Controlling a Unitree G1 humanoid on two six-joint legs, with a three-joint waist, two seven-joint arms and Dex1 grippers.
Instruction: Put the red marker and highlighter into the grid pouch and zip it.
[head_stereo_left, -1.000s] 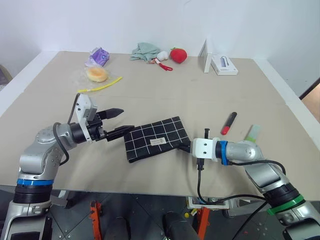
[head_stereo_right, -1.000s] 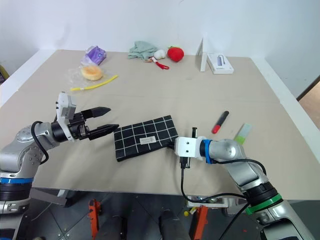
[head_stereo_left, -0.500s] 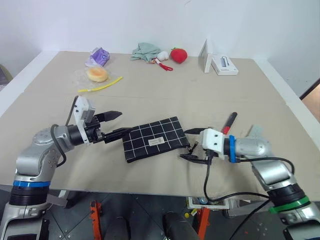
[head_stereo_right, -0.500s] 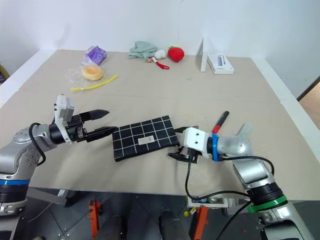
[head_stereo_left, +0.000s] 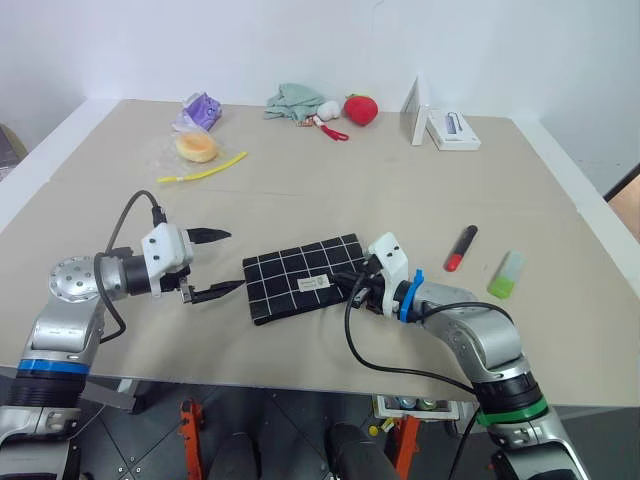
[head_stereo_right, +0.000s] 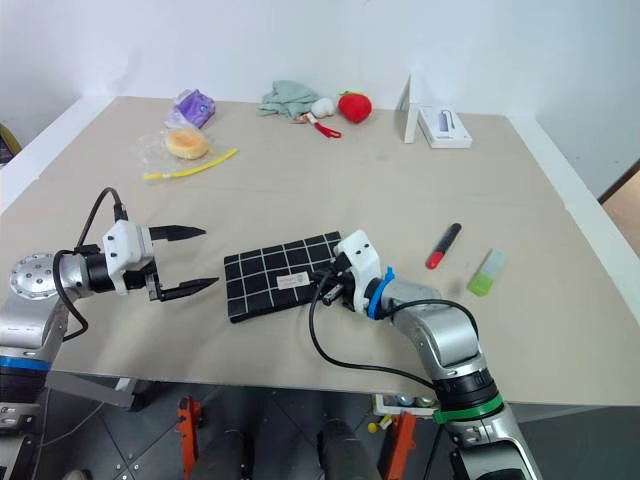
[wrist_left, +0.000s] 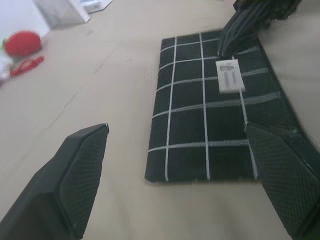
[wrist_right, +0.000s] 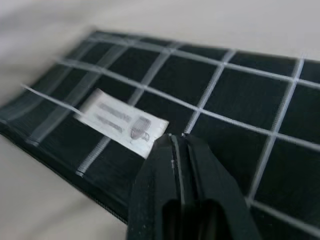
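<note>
the right gripper (wrist_right: 176, 145) had swung in from beside the grid pouch (head_stereo_left: 305, 277) and pinched shut over its label end, holding nothing visible, while the left gripper (head_stereo_left: 212, 264) stayed wide open just off its far end, marker (head_stereo_left: 459, 247) and highlighter (head_stereo_left: 506, 273) still unpacked.

Silver-grey arms with blue wrist bands, white wrist blocks, black cables; black-fingered left tool (head_stereo_left: 213, 265)

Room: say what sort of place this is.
Probably a robot test bench, not a home: a bare beige table against a plain white wall, scattered with unrelated props such as a strawberry plush and a grid pouch.
</note>
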